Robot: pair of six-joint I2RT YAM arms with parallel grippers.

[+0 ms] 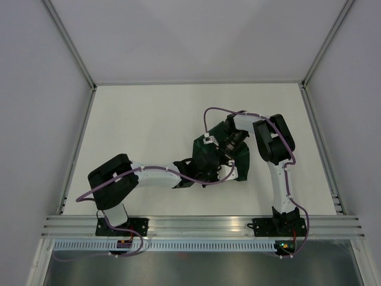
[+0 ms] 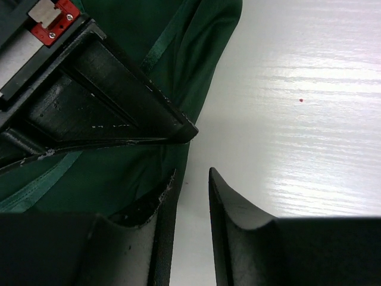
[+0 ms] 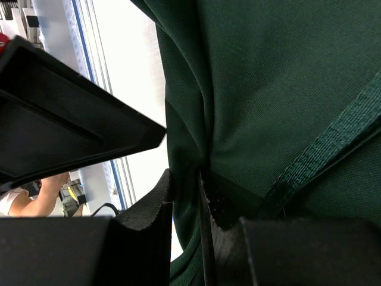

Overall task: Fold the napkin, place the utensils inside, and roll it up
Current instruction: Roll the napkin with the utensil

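The dark green napkin lies bunched up mid-table, partly under both grippers. My right gripper reaches in from the right and is shut on a fold of the napkin; in its wrist view the cloth is pinched between its fingertips. My left gripper is at the napkin's near-left edge. In its wrist view its jaws stand slightly apart with bare table between them, and the napkin lies just to their left. The knife is not in view.
The white table is walled by white panels with metal frame posts at the back and sides. An aluminium rail runs along the near edge by the arm bases. The right gripper's black body sits close above my left fingers.
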